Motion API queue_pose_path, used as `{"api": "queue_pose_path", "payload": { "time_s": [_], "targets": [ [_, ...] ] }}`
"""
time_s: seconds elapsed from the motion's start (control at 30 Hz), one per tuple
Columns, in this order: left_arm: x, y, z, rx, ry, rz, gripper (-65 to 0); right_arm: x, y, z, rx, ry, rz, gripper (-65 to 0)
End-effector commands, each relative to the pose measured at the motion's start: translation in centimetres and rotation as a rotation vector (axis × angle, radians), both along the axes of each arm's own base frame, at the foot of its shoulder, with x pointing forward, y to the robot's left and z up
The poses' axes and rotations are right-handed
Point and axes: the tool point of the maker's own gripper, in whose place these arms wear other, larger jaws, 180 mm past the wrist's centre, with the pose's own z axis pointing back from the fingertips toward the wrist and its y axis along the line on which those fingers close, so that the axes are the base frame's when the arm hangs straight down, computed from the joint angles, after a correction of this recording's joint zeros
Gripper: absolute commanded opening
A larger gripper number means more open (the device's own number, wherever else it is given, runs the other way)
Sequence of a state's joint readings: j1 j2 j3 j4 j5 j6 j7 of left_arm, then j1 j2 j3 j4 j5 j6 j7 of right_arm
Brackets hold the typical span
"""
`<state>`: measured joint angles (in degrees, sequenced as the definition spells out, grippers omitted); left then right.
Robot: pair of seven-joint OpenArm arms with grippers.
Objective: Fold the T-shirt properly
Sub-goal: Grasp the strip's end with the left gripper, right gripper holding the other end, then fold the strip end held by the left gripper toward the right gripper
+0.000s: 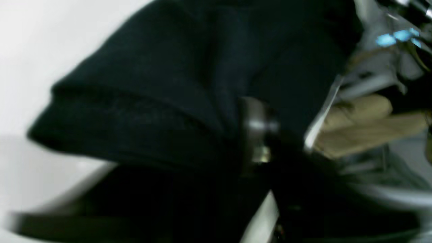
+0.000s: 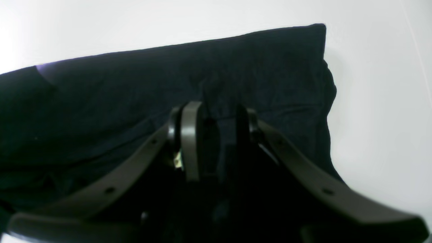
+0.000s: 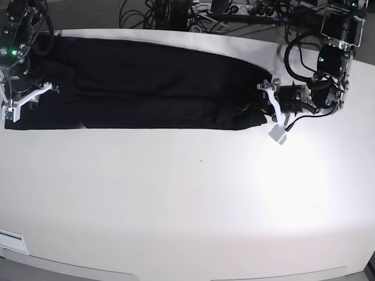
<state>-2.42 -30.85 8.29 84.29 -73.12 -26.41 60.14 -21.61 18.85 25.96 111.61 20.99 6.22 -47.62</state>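
Note:
The black T-shirt (image 3: 152, 88) lies as a long flat band across the far side of the white table (image 3: 187, 199), plain side up. My right gripper (image 3: 14, 108) is at the band's left end. In the right wrist view its fingers (image 2: 190, 141) stand apart over the T-shirt (image 2: 236, 67); the gripper (image 2: 216, 118) is partly open. My left gripper (image 3: 265, 100) is at the band's right end. The left wrist view is blurred and shows the T-shirt (image 1: 168, 84) draped over the gripper (image 1: 266, 141), lifted off the table. A bit of purple print shows at the shirt's edge.
Cables and equipment (image 3: 193, 14) lie behind the table's far edge. A small white piece (image 3: 278, 133) hangs under the left arm's wrist. A white label (image 3: 12, 240) sits at the front left corner. Bare table surface spreads in front of the shirt.

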Motion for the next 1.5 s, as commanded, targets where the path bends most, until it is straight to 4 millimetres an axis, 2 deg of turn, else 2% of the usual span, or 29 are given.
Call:
{"api": "queue_pose_path", "payload": {
  "time_s": [0.0,0.1,0.2,0.23,0.27,0.3,0.43,0.53,0.63,0.73,0.83,0.97,1.17,1.33,1.47],
  "targets": [
    [1.3,0.6,0.9,0.013,-0.041,0.024,-65.0,0.8,-0.4,1.4,-0.029,-0.046,0.01,-45.1],
    [2.0,1.1,1.1,0.037,-0.066,0.033,-65.0,0.8,-0.2,1.4,-0.031,-0.045,0.025,-45.3],
    [3.2,2.6,2.2,0.037,-0.102,0.086,-65.0,1.2,1.0,1.4,-0.019,-0.048,0.112,-47.0],
    [3.7,3.3,2.7,0.038,-0.118,0.111,-65.0,1.4,1.8,1.4,0.003,-0.052,0.151,-52.2],
    [4.2,4.1,3.2,0.04,-0.134,0.136,-65.0,1.5,2.6,1.4,0.028,-0.057,0.191,-60.4],
    [4.7,4.9,3.7,0.043,-0.15,0.161,-65.0,1.6,3.6,1.5,0.061,-0.068,0.23,-65.0],
    [5.5,7.4,5.6,0.028,-0.185,0.219,-65.0,2.0,7.7,2.3,0.2,-0.13,0.411,-65.0],
    [4.8,7.9,6.0,0.006,-0.183,0.212,-65.0,1.9,8.9,2.7,0.233,-0.148,0.468,-65.0],
    [3.6,7.5,5.6,-0.021,-0.16,0.182,-65.0,1.6,9.2,2.0,0.241,-0.123,0.483,-65.0],
    [2.3,6.6,5.8,-0.082,-0.144,0.141,-65.0,1.2,9.4,0.1,0.25,-0.07,0.483,-65.0],
    [1.3,6.1,5.7,-0.092,-0.141,0.081,-65.0,0.7,7.6,-2.3,0.174,0.007,0.428,-65.0],
    [1.7,5.9,6.2,-0.102,-0.179,0.072,-65.0,-0.8,6.4,-4.4,0.165,0.085,0.375,-65.0],
    [3.1,5.3,7.4,-0.126,-0.225,0.075,-65.0,-3.7,7.7,-7.0,0.214,0.176,0.391,-65.0],
    [4.3,3.2,8.4,-0.202,-0.257,0.09,-65.0,-4.5,8.9,-7.6,0.231,0.203,0.431,-65.0],
    [4.0,0.5,7.9,-0.285,-0.218,0.098,-65.0,-4.4,8.8,-7.5,0.231,0.199,0.426,-65.0]
  ]
}}
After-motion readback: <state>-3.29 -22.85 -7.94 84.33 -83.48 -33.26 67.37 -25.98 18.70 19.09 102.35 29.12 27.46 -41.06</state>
